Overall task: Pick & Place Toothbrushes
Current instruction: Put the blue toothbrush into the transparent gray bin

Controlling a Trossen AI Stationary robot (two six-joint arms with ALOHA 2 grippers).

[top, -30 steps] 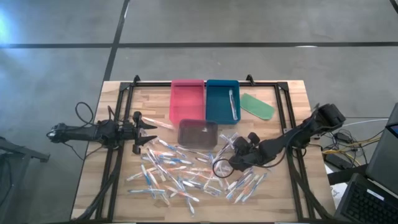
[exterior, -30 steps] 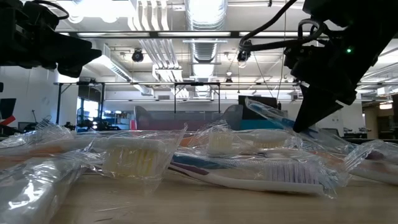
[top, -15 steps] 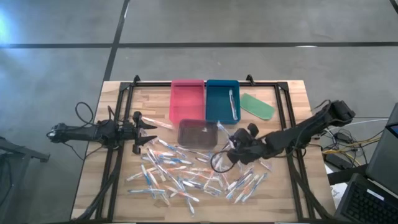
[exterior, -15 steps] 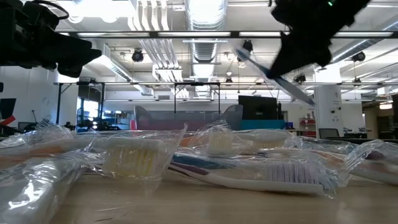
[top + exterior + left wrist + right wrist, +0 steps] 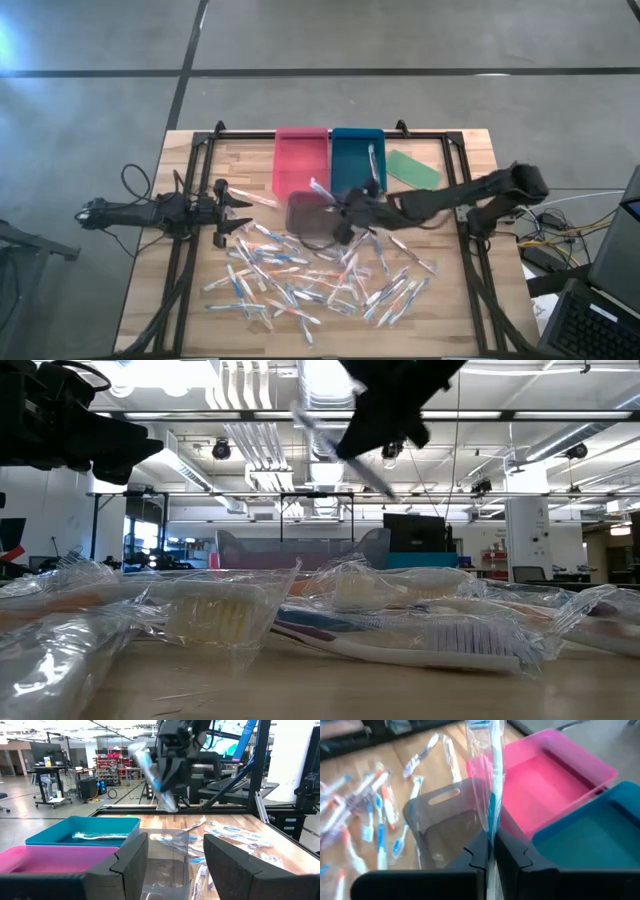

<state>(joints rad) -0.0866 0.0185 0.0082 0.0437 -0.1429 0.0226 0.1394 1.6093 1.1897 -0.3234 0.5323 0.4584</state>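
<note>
Several wrapped toothbrushes (image 5: 300, 278) lie loose on the wooden table's near half. One more rests in the blue tray (image 5: 345, 160). My right gripper (image 5: 340, 205) hangs above the clear tray (image 5: 318, 222), shut on a wrapped toothbrush with blue accents (image 5: 492, 780). The low view shows that gripper (image 5: 385, 415) high over the pile, the brush (image 5: 335, 450) slanting out of it. My left gripper (image 5: 238, 205) waits open and level at the table's left, pointing at the trays; it holds nothing. My right gripper pinches the wrapped toothbrush's handle (image 5: 491, 831) between its two fingers (image 5: 479, 852). The fingers slant down from the table's right side. The brush runs on along the fingers and sticks out past their tips, head end away from the gripper, lifted clear of table and trays.
A pink tray (image 5: 301, 160) stands beside the blue one at the far middle, with the clear tray in front of them. A flat green oblong piece (image 5: 413, 170) lies right of the blue tray. A black frame (image 5: 455, 200) borders the work area.
My right gripper has risen from the pile at the table's right and swung toward the left and far side, coming over the clear tray. It has turned on the way. The wrapped toothbrush went with it, lifted clear of the pile.
</note>
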